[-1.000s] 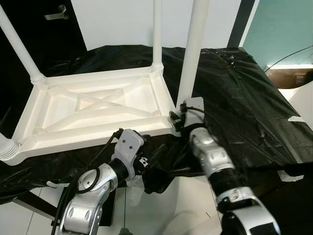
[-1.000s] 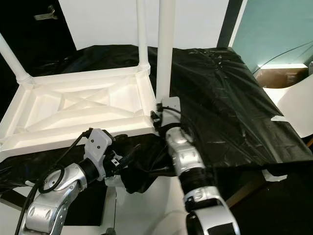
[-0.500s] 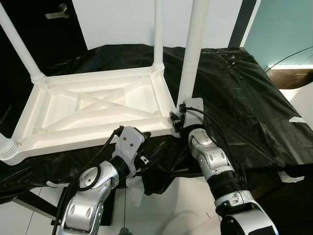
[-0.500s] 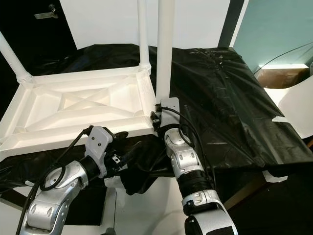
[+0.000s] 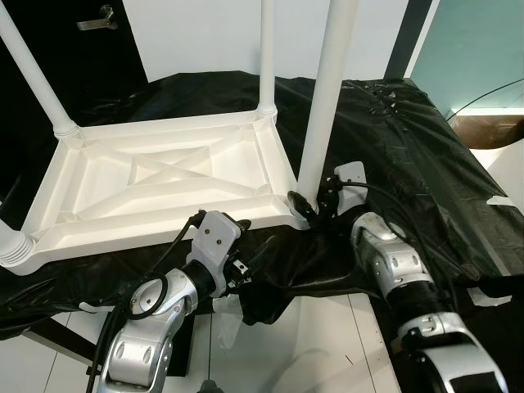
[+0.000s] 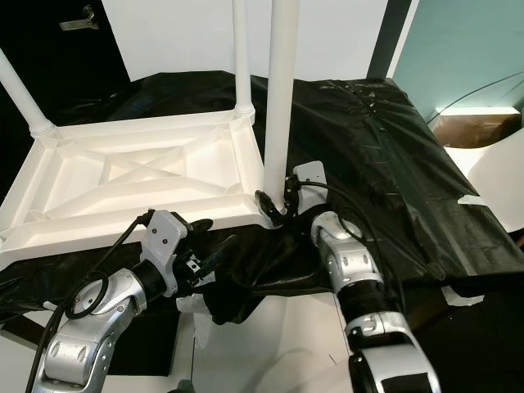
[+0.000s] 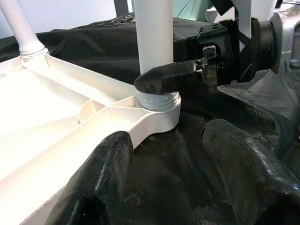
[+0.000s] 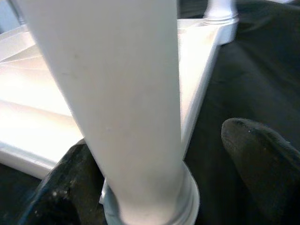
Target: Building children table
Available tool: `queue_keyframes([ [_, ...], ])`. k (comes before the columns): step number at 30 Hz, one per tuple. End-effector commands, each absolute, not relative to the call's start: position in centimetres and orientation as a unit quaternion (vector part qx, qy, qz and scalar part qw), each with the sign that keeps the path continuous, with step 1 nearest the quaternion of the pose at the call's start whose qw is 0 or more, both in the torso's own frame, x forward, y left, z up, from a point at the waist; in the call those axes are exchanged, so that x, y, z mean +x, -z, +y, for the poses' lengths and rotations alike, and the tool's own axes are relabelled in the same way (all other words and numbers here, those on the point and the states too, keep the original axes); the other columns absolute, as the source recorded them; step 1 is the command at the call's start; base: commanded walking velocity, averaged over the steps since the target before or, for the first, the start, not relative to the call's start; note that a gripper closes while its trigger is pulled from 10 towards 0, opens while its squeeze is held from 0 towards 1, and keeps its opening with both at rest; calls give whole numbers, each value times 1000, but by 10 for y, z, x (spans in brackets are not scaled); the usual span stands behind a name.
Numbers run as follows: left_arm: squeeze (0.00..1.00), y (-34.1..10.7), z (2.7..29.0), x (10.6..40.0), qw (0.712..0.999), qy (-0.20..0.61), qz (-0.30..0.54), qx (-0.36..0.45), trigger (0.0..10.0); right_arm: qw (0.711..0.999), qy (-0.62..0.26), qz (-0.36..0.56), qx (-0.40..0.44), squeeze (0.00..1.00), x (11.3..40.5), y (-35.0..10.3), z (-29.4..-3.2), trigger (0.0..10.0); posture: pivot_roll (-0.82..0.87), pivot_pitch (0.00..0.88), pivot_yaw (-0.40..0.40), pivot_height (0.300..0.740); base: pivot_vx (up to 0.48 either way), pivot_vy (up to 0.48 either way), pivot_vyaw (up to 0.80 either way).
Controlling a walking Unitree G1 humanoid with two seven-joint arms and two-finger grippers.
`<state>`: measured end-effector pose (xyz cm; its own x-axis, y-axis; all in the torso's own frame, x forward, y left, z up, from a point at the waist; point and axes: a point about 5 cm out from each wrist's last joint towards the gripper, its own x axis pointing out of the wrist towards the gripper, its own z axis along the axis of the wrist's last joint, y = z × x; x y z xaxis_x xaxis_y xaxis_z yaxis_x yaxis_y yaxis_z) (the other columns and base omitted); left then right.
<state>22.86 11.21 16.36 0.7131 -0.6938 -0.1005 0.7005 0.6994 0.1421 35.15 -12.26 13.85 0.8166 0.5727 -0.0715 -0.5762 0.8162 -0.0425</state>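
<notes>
Tabletop (image 5: 155,184), white plastic, lies upside down on the black sheet (image 5: 409,155) covering the table, ribbed underside facing up. Note the legs standing in its corner sockets. The right gripper (image 5: 309,206) sits at the base of the near right leg (image 5: 326,98); its jaws are spread around the threaded collar, one finger (image 7: 171,77) lying against the leg just above the socket. The left gripper (image 7: 183,178) hovers below the tabletop's near edge, jaws wide open, holding nothing.
</notes>
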Motion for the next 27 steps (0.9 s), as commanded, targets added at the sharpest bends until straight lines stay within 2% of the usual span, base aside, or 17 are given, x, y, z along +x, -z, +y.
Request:
queue_keyframes([
  [1, 0, -162, 117, 233, 936, 338, 21, 94, 10000, 936, -347, 30, -48, 0, 355, -139, -118, 10000, 91, 0, -14, 740, 0, 0, 0],
  [7, 0, -164, 119, 235, 936, 337, 18, 97, 10000, 915, -391, 35, -89, 0, 363, -142, -108, 10000, 103, 0, -11, 740, 0, 0, 0],
  [10, 0, -166, 122, 235, 938, 330, 17, 100, 10000, 892, -433, 49, -120, 0, 365, -143, -99, 10000, 123, 0, -15, 740, 0, 0, 0],
  [11, 0, -166, 122, 234, 939, 328, 17, 101, 10000, 884, -446, 55, -128, 0, 366, -142, -97, 8039, 128, 0, -17, 740, 0, 0, 0],
  [12, 0, -166, 122, 234, 939, 328, 17, 101, 10000, 884, -446, 55, -128, 0, 366, -142, -97, 8039, 128, 0, -17, 740, 0, 0, 0],
  [13, 0, -166, 123, 234, 940, 326, 17, 101, 10000, 879, -454, 58, -134, 0, 366, -141, -96, 3373, 135, 0, -21, 740, 0, 0, 0],
  [14, 0, -167, 124, 233, 941, 323, 16, 101, 10000, 876, -459, 58, -137, 0, 366, -141, -96, 0, 140, 0, -23, 740, 0, 0, 0],
  [20, 0, -166, 126, 230, 944, 313, 18, 101, 10000, 878, -450, 83, -139, 0, 367, -132, -101, 0, 151, 0, -31, 740, 0, 0, 0],
  [22, 0, -165, 126, 228, 945, 312, 19, 100, 10000, 895, -418, 95, -124, 0, 368, -127, -105, 0, 159, 0, -37, 740, 0, 0, 0],
  [25, 0, -165, 125, 227, 945, 311, 20, 99, 10000, 905, -397, 101, -113, 0, 368, -124, -107, 0, 163, 0, -40, 740, 0, 0, 0],
  [27, 0, -164, 125, 225, 945, 312, 22, 97, 10000, 925, -351, 114, -91, 0, 368, -120, -108, 0, 155, 0, -39, 740, 0, 0, 0],
])
